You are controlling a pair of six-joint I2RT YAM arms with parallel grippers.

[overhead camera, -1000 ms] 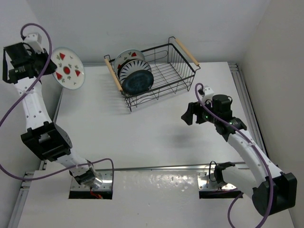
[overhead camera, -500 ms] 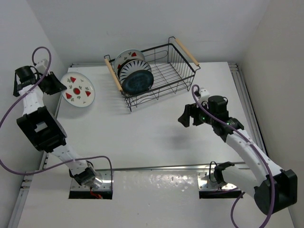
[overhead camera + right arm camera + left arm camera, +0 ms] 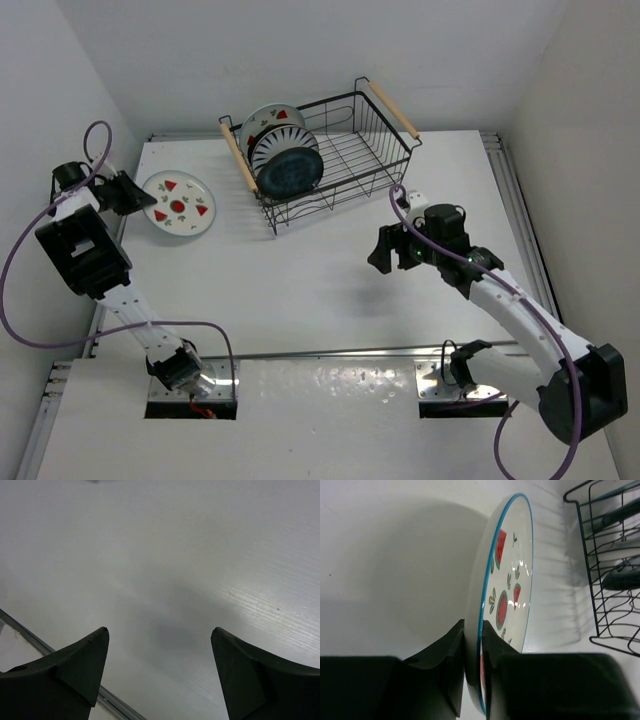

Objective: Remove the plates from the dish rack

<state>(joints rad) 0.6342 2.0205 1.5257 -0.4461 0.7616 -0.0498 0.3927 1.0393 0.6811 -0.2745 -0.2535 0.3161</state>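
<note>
At the far left of the table (image 3: 300, 290), in the overhead view, a white plate with red fruit motifs (image 3: 178, 205) is held by its rim in the left gripper (image 3: 135, 197). It is tilted only slightly and sits low over the surface; whether it touches the table cannot be told. The dish rack (image 3: 355, 160) is set at the far centre, well apart from that plate. Three more are stood on edge at its left end: a second fruit-patterned plate (image 3: 268, 118) at the back, a striped plate (image 3: 280, 140) in the middle and a dark blue plate (image 3: 292, 172) in front. The right gripper (image 3: 385, 250) is held over bare table right of centre.

In the left wrist view, the left gripper (image 3: 472, 630) is seen clamped on the blue-edged rim of the plate with red fruit motifs (image 3: 507, 580), one dark finger on each face. A corner of the dish rack (image 3: 592, 580) is seen at the right edge, apart from the plate.

In the right wrist view, the right gripper (image 3: 159, 630) is shown with its jaws spread wide and nothing between them, only white table (image 3: 165, 545) below.
</note>
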